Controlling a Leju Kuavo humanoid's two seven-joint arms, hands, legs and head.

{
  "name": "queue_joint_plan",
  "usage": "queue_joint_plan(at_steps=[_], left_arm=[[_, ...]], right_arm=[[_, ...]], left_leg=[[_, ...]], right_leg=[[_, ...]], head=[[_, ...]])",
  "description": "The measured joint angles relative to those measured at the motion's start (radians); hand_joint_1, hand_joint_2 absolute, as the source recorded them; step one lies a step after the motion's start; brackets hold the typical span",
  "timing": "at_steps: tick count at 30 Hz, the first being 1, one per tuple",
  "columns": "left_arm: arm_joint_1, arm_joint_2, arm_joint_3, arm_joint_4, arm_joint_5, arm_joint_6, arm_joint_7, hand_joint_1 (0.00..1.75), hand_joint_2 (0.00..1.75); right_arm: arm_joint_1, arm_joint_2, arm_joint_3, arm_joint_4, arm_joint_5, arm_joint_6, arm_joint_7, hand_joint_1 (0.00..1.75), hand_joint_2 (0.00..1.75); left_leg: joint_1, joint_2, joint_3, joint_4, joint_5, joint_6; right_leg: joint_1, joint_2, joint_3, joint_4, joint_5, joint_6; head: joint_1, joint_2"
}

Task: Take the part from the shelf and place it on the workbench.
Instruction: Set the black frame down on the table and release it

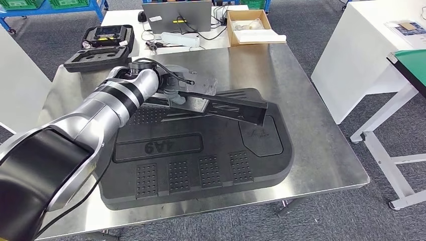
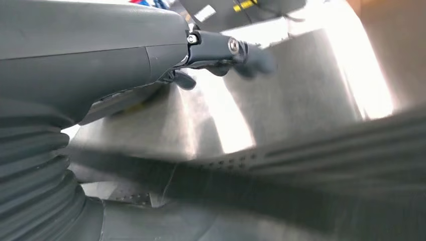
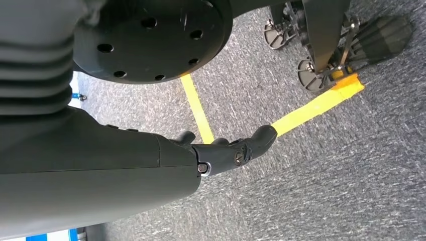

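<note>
Head view: large black moulded part [image 1: 201,160] lies flat on the steel surface [image 1: 321,150], stamped "6A4" as read from here. Left hand [image 1: 173,98] sits over the part's far edge, at a long black bar [image 1: 226,106] that crosses the part; whether it grips cannot be told. Left wrist view: left hand's fingers [image 2: 251,57] extended above the steel, nothing visibly between them; the part blurred beneath. Right wrist view: right hand [image 3: 226,150] hangs over grey carpet floor [image 3: 326,175] with yellow tape lines [image 3: 311,108], fingers loosely apart, holding nothing.
</note>
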Motion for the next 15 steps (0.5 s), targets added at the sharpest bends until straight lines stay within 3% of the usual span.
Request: queue_joint_plan(at_steps=[9,15], left_arm=[[-0.056,-0.001,-0.072,-0.001,-0.023,-0.187,-0.041,0.00,1.75],[-0.086,-0.002,-0.110,-0.003,-0.018,-0.251,-0.049,0.00,1.75]], right_arm=[[0.002,-0.004,-0.002,0.000,-0.016,0.000,-0.011,0.00,0.00],[0.002,-0.005,-0.007,0.000,-0.021,0.000,-0.016,0.00,0.00]], left_leg=[[0.000,0.000,0.000,0.000,0.000,0.000],[0.000,0.000,0.000,0.000,0.000,0.000]], right_leg=[[0.000,0.000,0.000,0.000,0.000,0.000],[0.000,0.000,0.000,0.000,0.000,0.000]], head=[[0.000,0.000],[0.000,0.000]])
